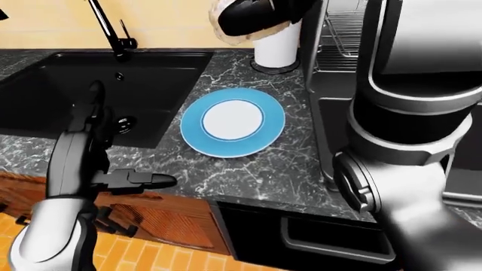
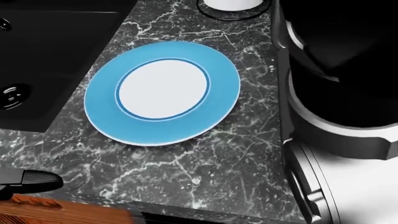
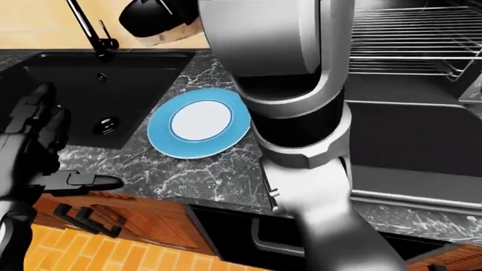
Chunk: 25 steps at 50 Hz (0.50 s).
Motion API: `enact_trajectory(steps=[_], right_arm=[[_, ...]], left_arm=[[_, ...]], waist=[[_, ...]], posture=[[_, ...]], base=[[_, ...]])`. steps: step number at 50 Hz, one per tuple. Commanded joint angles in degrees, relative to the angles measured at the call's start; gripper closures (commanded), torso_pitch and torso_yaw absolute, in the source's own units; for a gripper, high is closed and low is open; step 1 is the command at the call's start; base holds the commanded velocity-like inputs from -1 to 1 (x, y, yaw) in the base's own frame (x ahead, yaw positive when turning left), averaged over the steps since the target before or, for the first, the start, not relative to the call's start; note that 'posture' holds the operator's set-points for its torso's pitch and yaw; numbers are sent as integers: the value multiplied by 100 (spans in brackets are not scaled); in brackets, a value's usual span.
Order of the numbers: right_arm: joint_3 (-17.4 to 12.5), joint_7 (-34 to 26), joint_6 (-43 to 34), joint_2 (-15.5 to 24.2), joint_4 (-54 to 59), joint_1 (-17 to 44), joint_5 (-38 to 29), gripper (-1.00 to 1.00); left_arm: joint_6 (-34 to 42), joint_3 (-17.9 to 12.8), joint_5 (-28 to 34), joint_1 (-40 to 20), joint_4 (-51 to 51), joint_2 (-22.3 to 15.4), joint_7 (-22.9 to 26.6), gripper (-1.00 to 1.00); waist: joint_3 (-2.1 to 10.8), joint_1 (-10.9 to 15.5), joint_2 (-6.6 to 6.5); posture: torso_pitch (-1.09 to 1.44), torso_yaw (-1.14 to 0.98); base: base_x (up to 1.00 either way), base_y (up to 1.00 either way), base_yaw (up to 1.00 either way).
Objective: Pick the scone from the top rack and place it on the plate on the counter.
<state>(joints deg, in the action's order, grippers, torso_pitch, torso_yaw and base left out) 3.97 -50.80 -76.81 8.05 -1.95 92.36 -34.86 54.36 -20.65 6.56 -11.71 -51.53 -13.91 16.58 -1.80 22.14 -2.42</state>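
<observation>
Right hand [image 1: 252, 17] sits at top centre of the left-eye view, dark fingers wrapped round a pale tan lump, prob. the scone [image 1: 226, 31], which pokes out below and left of the fingers; grip looks closed on it, though fingertips aren't clear. In the right-eye view the same hand and scone show at upper left, w/ the big grey forearm running down mid-frame. Left hand [image 1: 90, 147] hangs at lower left of the left-eye view, fingers spread, holding nothing, over the counter [image 2: 205, 158] edge by the black sink [image 1: 68, 84]. Blue-rimmed plate [image 2: 163, 92] lies bare on the dark marble, centre of the head view, just right of the sink; a white cylinder [image 1: 277, 48] stands beyond it near the top. Wire rack [image 3: 407, 42] is at upper right of the right-eye view, no scone on it. Judgement: pick is done, carry step underway; scone appears above and beyond the plate, well apart. Next move calls for bringing the hand toward frame centre and down over the white middle, then easing the fingers apart low so it doesn't roll off.
</observation>
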Motion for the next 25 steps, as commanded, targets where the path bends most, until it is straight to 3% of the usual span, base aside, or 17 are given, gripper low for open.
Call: enact_trajectory(steps=[1, 7, 16, 22, 25], right_arm=[[-61, 134, 193, 31, 14, 203, -31, 100], [-132, 487, 412, -35, 629, 346, 27, 100], [-227, 1168, 1407, -78, 2083, 668, 264, 100], [-64, 713, 1314, 59, 2163, 934, 46, 100], [-36, 665, 1650, -34, 2516, 975, -28, 100]], left_arm=[[-140, -38, 23, -126, -136, -73, -40, -100], [-79, -17, 40, -162, -166, -113, -34, -100], [-160, 9, 94, -98, -160, -114, 9, -100], [-131, 13, 131, -97, -193, -96, 32, -100], [-140, 41, 155, -98, -169, -90, 36, -100]], waist=[[122, 35, -25], [154, 233, -47], [190, 482, -65], [200, 592, -32], [198, 633, -35]], posture=[[0, 39], [0, 42], [0, 44], [0, 44], [0, 44]], base=[[0, 0, 0], [0, 0, 0], [0, 0, 0], [0, 0, 0], [0, 0, 0]])
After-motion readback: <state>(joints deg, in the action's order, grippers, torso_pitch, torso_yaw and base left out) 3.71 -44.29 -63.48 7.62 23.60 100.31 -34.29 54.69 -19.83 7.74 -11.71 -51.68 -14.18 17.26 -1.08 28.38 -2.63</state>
